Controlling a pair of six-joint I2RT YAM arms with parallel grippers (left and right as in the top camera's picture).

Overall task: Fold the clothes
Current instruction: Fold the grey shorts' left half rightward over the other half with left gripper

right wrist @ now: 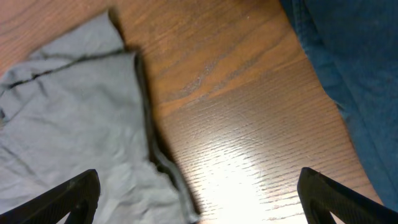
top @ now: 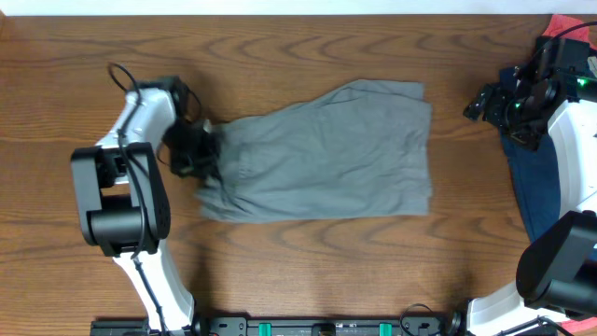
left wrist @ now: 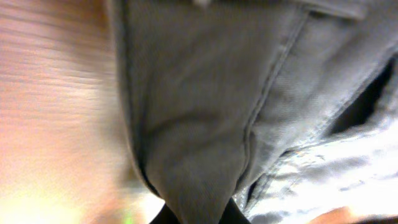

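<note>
Left arm doubled up at the bench's [top: 280, 271] 9 o'clock, wrist turned toward centre. Left pincer [top: 194, 149] clenched on the grey shorts [top: 326, 154] at their 9 o'clock edge, cloth bunched there. Shorts lie spread mid-bench. Right arm at 3 o'clock; right pincer [top: 478, 103] released, fingers wide apart above brown wood grain, blue garment [top: 527, 182] just beside.
</note>
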